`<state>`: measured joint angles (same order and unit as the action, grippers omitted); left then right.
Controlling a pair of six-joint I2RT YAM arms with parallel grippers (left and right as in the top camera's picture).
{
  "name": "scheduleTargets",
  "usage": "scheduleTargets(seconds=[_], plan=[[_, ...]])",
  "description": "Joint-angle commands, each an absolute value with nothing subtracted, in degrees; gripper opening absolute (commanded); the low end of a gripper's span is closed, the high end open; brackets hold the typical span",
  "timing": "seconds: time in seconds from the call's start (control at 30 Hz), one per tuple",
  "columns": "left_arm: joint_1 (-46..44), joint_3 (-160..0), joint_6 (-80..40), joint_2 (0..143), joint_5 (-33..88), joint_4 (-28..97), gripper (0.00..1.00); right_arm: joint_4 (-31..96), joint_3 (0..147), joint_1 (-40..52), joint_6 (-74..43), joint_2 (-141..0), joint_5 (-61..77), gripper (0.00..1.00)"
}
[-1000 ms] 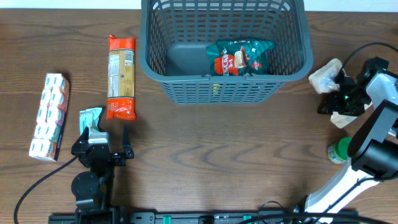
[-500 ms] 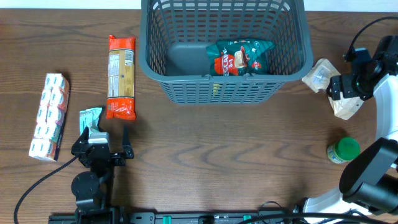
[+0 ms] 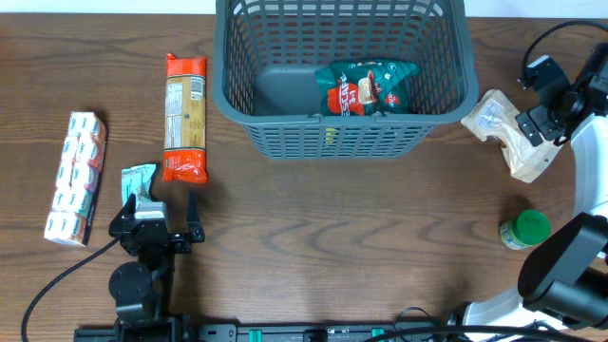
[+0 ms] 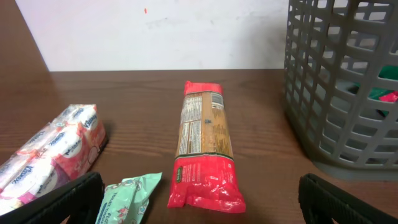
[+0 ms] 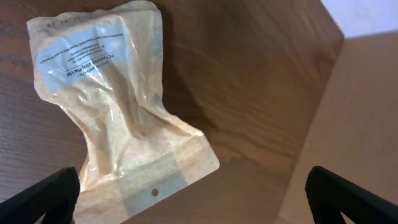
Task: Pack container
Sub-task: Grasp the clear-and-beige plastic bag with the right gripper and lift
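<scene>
The large dark grey slotted plastic basket [image 3: 332, 141] stands at the far centre of the table [image 3: 313, 237], holding a green-and-red snack bag [image 3: 366, 85]. Just right of the basket lies a beige translucent pouch [image 5: 118, 106], its long axis slanting away from the basket's near right corner. The right fingers [image 5: 37, 199] stand wide above the pouch, gripping nothing; this arm is the nearer one. The left fingers [image 4: 56, 202], also wide and empty, sit well left of the basket.

The container [image 3: 332, 138] is slotted grey, the pasta packet [image 3: 184, 116] red-orange, the pouch [image 3: 513, 142] tan, the jar [image 3: 525, 230] green.
</scene>
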<state>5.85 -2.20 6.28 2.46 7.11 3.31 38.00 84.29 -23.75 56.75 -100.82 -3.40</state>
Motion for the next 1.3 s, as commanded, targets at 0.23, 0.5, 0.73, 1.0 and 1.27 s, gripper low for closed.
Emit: scheduleTargets(seconds=[0.23, 0.5, 0.73, 1.0, 1.27], plan=[[6.04, -0.64, 7.07, 2.15, 7.27, 4.16, 0.98, 40.05, 84.71, -23.59, 59.59, -109.43, -0.82, 0.99], [6.04, -0.64, 7.05, 2.15, 7.27, 4.14, 0.99, 38.26, 84.71, -23.99, 57.28, -118.19, -0.12, 0.99], [6.04, -0.64, 7.05, 2.15, 7.27, 4.16, 0.99, 37.91, 84.71, -24.43, 51.99, -124.22, 8.49, 0.99], [6.04, -0.64, 7.07, 2.15, 7.27, 4.14, 0.98, 39.03, 84.71, -24.29, 44.16, -125.23, 10.17, 0.88], [6.04, -0.64, 7.05, 2.15, 7.27, 4.16, 0.99, 40.53, 84.71, -24.29, 40.03, -125.23, 11.07, 0.01]])
